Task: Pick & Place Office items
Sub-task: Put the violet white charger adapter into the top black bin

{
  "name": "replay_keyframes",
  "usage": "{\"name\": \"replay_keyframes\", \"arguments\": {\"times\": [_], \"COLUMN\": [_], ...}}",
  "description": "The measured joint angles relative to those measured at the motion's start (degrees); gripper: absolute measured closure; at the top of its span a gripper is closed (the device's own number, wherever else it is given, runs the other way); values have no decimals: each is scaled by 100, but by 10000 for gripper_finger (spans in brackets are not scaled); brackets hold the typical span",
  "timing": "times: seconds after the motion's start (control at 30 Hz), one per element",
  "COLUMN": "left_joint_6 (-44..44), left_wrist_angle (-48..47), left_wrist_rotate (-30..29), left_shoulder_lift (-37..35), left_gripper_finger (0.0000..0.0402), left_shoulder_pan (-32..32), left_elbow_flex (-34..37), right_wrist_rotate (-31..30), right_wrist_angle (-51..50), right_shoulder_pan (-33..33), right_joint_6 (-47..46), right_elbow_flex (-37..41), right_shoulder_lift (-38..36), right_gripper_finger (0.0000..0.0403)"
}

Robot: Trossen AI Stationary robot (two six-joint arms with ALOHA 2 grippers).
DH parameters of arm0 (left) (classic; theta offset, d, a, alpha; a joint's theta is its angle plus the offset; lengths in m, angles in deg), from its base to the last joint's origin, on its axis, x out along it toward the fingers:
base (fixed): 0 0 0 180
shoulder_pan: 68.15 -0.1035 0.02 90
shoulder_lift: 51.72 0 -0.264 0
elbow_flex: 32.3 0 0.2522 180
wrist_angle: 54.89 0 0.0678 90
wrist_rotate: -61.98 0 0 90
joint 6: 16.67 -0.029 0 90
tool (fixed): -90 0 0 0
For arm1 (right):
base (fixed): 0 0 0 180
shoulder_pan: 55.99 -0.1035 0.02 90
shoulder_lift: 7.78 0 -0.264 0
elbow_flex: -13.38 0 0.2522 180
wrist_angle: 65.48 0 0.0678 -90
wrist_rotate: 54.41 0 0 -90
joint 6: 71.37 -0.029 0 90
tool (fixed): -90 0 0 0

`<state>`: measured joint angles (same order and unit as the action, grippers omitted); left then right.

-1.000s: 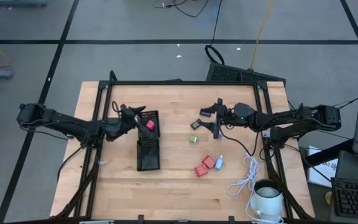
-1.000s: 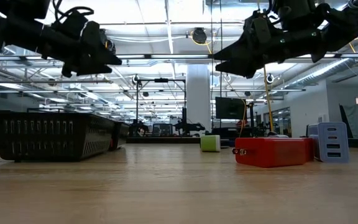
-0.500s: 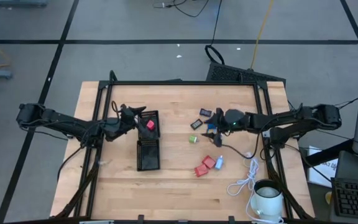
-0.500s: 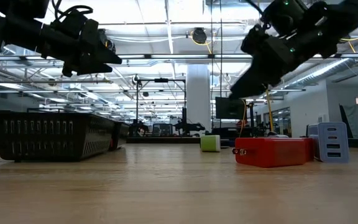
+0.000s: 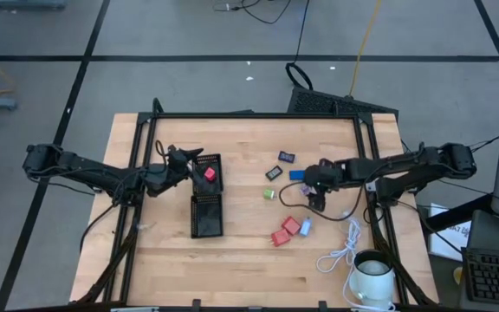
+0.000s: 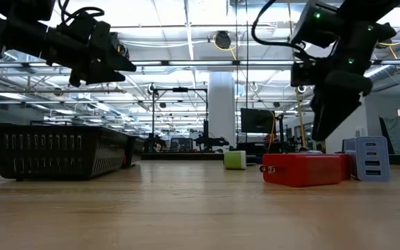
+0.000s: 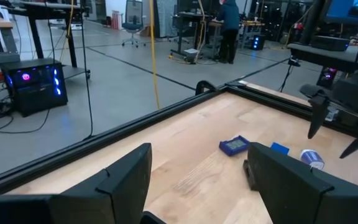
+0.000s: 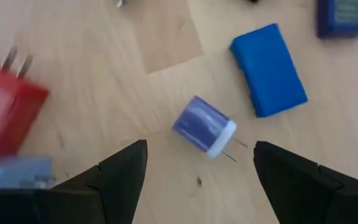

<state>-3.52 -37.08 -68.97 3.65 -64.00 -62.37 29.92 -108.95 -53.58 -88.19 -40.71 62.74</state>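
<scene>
The black mesh tray [image 5: 206, 208] lies left of centre with a red piece [image 5: 209, 174] in its far end. My left gripper [image 5: 196, 156] hangs open above the tray's far-left corner, high over the table in the low view [image 6: 113, 66]. The other small pieces lie scattered right of centre: a green one [image 5: 268, 193], red ones [image 5: 281, 236] and a pale blue one [image 5: 305, 227]. My right gripper [image 5: 316, 198] points down, open, over a purple round plug [image 8: 204, 134], with a finger on either side of it and not touching. A blue block [image 8: 269, 70] lies beside it.
A white coiled cable [image 5: 343, 250] and a white mug [image 5: 372, 276] sit at the table's near right corner. A dark blue piece [image 5: 286, 157] and a black piece [image 5: 273, 173] lie toward the far side. A black frame [image 5: 249, 115] runs along the table's edges.
My right gripper has moved toward the table's near edge, away from the far pieces. It has tipped from a slant to pointing steeply down and come lower, over the purple plug. My left arm has kept still.
</scene>
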Motion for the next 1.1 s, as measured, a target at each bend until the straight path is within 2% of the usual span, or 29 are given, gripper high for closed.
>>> {"name": "replay_keyframes", "arguments": {"times": [0.17,0.27,0.57,0.87,1.1], "left_joint_6": [87,85,85,83,80], "left_wrist_angle": [-4,-4,-15,-13,-13], "left_wrist_rotate": [0,-2,-2,-4,-4], "left_shoulder_lift": [0,0,0,0,0], "left_gripper_finger": [133,133,133,133,133], "left_shoulder_pan": [-1,1,0,2,-1], "left_elbow_flex": [0,0,0,0,2], "right_wrist_rotate": [-28,-42,-33,-28,-31], "right_wrist_angle": [205,419,634,896,1340], "right_shoulder_pan": [63,10,-60,-58,-54], "right_joint_6": [-1042,-1233,-1254,-1177,-482], "right_elbow_flex": [12,14,21,23,23], "right_shoulder_lift": [84,345,1264,1070,1014], "right_gripper_finger": [122,122,124,161,164]}}
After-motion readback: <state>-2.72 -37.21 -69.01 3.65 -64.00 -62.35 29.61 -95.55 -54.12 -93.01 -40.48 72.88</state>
